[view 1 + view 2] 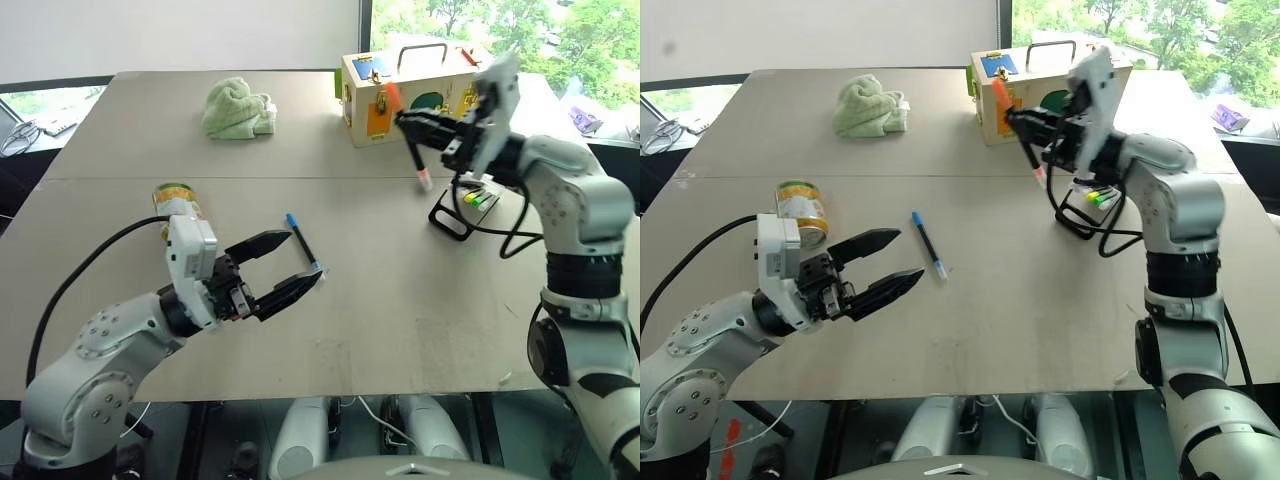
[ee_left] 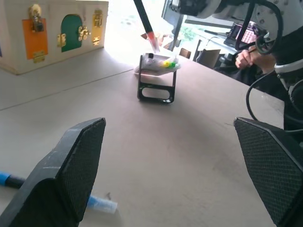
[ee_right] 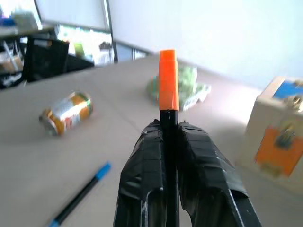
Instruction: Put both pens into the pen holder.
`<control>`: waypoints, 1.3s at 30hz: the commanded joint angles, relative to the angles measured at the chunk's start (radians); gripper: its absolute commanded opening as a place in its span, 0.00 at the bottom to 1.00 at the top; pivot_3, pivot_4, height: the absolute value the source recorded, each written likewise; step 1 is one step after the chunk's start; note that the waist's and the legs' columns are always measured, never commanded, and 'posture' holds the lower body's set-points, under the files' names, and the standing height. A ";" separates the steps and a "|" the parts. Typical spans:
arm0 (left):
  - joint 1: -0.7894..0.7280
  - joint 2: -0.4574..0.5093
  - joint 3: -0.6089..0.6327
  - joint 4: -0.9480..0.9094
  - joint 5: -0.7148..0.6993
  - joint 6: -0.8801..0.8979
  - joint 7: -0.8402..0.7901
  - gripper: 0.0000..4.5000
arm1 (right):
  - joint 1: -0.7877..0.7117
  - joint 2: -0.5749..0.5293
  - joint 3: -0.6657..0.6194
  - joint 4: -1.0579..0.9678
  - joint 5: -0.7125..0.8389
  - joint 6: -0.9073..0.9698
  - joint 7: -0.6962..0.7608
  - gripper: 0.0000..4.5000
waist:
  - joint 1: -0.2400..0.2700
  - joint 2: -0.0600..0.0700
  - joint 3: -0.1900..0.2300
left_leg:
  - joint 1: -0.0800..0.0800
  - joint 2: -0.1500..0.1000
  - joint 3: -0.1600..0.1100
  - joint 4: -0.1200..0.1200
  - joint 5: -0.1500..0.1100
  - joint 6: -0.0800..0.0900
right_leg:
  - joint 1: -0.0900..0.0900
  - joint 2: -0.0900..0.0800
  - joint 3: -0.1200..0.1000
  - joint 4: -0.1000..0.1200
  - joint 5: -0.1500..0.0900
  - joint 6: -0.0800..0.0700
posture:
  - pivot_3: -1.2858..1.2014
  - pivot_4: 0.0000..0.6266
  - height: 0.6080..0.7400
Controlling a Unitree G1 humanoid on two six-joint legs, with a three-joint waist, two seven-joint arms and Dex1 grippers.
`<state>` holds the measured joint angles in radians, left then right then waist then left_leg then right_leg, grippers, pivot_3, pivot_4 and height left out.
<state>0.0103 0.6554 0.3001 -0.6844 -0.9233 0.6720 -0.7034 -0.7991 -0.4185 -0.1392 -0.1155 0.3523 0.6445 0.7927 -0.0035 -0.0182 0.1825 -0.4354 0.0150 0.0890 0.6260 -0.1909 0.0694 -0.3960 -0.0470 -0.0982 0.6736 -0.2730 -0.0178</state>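
So the right gripper [image 1: 418,125] is clamped on the orange-capped pen [image 1: 410,140], held above the table with its tip just up and left of the pen holder [image 1: 462,210]. Honestly, that pen hangs tilted, so it could catch the holder's rim or nudge the stand. Meanwhile the left gripper [image 1: 290,265] sits wide open and empty beside the blue-ended pen [image 1: 303,243] lying on the table.

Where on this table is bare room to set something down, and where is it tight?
Free: the tabletop between the blue pen and the pen holder, and the stretch between the can and the green towel. Crowded: by the holder, between the wooden box and the right gripper.
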 commanded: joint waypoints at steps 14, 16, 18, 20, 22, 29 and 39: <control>-0.129 0.003 -0.149 0.077 0.156 -0.111 -0.055 1.00 | 0.126 -0.069 0.103 0.251 -0.228 -0.710 -0.036 0.01 | -0.007 0.000 0.000 | 0.003 0.001 0.003 0.002 0.001 0.000 | 0.000 0.002 0.004 0.003 -0.001 0.000 | 0.52 0.24 1.00; -0.120 -0.001 -0.146 0.070 0.159 -0.114 -0.049 1.00 | 0.131 -0.074 0.113 0.290 -0.245 -0.761 -0.035 0.01 | -0.007 0.000 0.000 | 0.003 0.001 0.003 0.002 0.001 0.000 | 0.000 0.002 0.004 0.003 0.000 0.000 | 0.52 0.24 1.00; -0.113 -0.003 -0.143 0.064 0.158 -0.115 -0.044 1.00 | 0.132 -0.086 0.123 0.326 -0.275 -0.819 -0.048 0.01 | -0.007 0.000 0.000 | 0.003 0.001 0.003 0.002 0.001 0.000 | 0.000 0.002 0.004 0.003 0.000 0.000 | 0.52 0.24 1.00; -0.104 0.001 -0.141 0.060 0.162 -0.119 -0.048 1.00 | 0.134 -0.097 0.127 0.347 -0.302 -0.861 -0.062 0.01 | -0.006 0.000 0.000 | 0.003 0.001 0.003 0.002 0.001 0.000 | 0.000 0.002 0.004 0.003 0.000 0.000 | 0.52 0.24 1.00; -0.094 0.008 -0.138 0.057 0.163 -0.122 -0.055 1.00 | 0.147 -0.116 0.133 0.354 -0.326 -0.892 -0.062 0.01 | -0.006 0.000 0.000 | 0.003 0.001 0.003 0.002 0.001 -0.001 | 0.000 0.002 0.004 0.003 0.000 0.000 | 0.52 0.24 1.00; -0.103 0.028 -0.117 0.070 0.133 -0.122 -0.087 1.00 | 0.231 -0.164 0.102 0.268 -0.272 -0.820 -0.035 0.56 | -0.003 0.000 0.000 | 0.003 0.002 0.003 0.002 0.001 -0.001 | 0.000 0.002 0.004 0.004 0.000 0.000 | 0.52 0.24 1.00; -0.159 0.008 -0.143 0.100 0.202 -0.001 0.113 1.00 | 0.343 -0.219 0.063 0.004 -0.091 -0.592 0.021 0.99 | 0.003 0.000 0.000 | 0.003 0.002 0.002 0.003 0.001 0.000 | 0.000 0.002 0.004 0.004 -0.001 0.001 | 0.52 0.24 1.00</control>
<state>-0.1229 0.6689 0.1585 -0.5689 -0.7450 0.5990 -0.6999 -0.4639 -0.6088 -0.0295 0.0260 0.1523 -0.0424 0.7770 -0.0010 -0.0180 0.1830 -0.4322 0.0167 0.0910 0.6288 -0.1904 0.0689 -0.3955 -0.0448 -0.0947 0.6776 -0.2741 -0.0167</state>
